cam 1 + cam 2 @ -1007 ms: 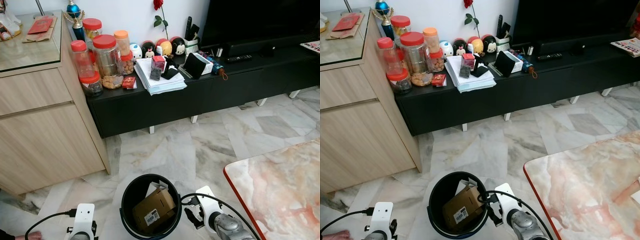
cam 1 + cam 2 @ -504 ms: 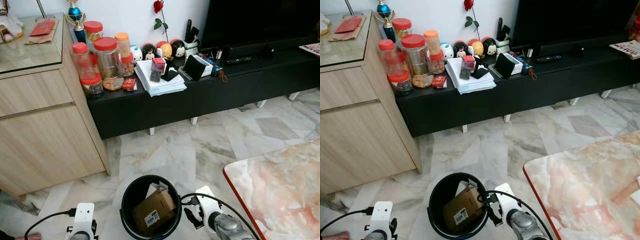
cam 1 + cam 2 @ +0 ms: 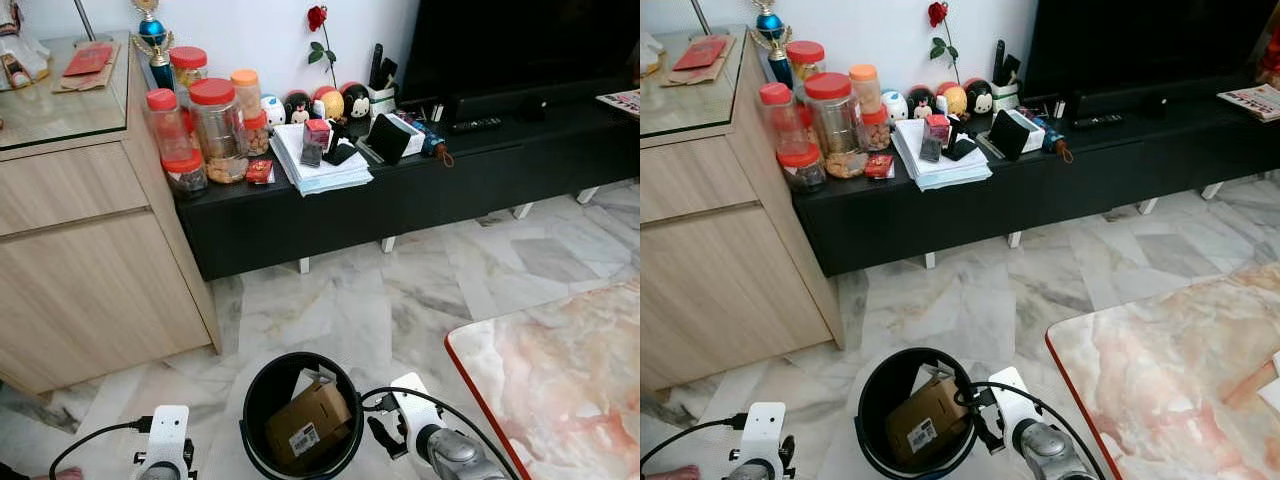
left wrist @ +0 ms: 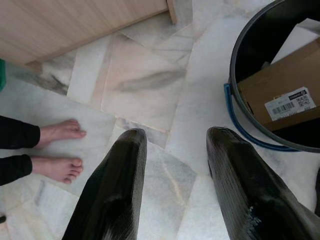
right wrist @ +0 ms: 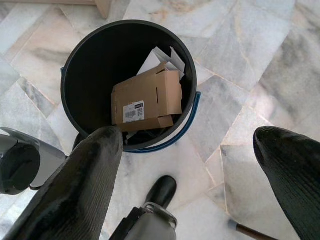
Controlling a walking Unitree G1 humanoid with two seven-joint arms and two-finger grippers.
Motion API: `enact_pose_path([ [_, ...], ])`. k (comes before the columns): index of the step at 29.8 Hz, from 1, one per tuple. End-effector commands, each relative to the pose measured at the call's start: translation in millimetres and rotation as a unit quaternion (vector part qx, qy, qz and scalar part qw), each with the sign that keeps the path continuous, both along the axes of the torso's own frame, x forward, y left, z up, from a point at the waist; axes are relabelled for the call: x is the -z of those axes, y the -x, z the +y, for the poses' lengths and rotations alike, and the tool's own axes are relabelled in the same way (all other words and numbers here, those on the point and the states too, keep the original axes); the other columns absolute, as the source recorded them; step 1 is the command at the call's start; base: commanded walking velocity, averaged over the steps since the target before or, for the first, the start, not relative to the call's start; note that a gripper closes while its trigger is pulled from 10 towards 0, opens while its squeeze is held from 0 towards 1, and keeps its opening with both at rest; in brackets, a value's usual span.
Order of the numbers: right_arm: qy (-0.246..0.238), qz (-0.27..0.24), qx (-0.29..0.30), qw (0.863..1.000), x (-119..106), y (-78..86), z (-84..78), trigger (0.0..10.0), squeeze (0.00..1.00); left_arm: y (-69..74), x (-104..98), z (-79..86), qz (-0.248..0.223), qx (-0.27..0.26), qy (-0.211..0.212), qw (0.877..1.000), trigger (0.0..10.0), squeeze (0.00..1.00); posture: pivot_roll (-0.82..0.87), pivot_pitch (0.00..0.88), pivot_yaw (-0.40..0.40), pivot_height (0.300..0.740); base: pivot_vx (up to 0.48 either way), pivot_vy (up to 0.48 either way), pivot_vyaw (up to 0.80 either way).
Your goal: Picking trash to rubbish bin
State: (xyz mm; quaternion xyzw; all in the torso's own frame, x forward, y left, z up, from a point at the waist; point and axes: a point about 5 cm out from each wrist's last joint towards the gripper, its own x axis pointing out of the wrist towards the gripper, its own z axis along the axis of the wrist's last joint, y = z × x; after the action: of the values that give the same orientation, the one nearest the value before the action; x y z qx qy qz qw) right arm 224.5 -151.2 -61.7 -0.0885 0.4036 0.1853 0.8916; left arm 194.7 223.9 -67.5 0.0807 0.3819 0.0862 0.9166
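Left eye view: open marble floor fills mid-frame, between the low black TV console above and the pink marble tabletop at lower right. At bottom centre, the round black rubbish bin holds a brown cardboard box. Both the left gripper and right gripper hang spread, empty, flanking it. A person's bare feet stand nearby

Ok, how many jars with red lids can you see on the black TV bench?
5, clustered at the bench's left end by the wooden cabinet: a tall front one, a slim one stacked on a short one, one behind, and a small one under the orange-lidded jar. More may be hidden behind.
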Motion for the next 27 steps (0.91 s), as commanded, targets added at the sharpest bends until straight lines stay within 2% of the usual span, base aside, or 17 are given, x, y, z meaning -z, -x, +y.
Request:
enact_pose_path([
  [1,-0.003,0.009,0.007,1.000,2.6,4.0,-0.5,10.0,0.00,2.7,1.3,2.7,0.006,-0.011,0.005,1.000,10.0,0.00,-0.03,0.005,-0.016,0.740,0.000,0.000,0.00],
  [27,-0.005,0.008,0.004,1.000,1.9,3.0,-0.2,10.0,0.00,1.0,0.2,3.2,0.000,-0.017,0.011,1.000,10.0,0.00,-0.03,0.000,-0.022,0.740,-0.019,0.000,0.00],
])
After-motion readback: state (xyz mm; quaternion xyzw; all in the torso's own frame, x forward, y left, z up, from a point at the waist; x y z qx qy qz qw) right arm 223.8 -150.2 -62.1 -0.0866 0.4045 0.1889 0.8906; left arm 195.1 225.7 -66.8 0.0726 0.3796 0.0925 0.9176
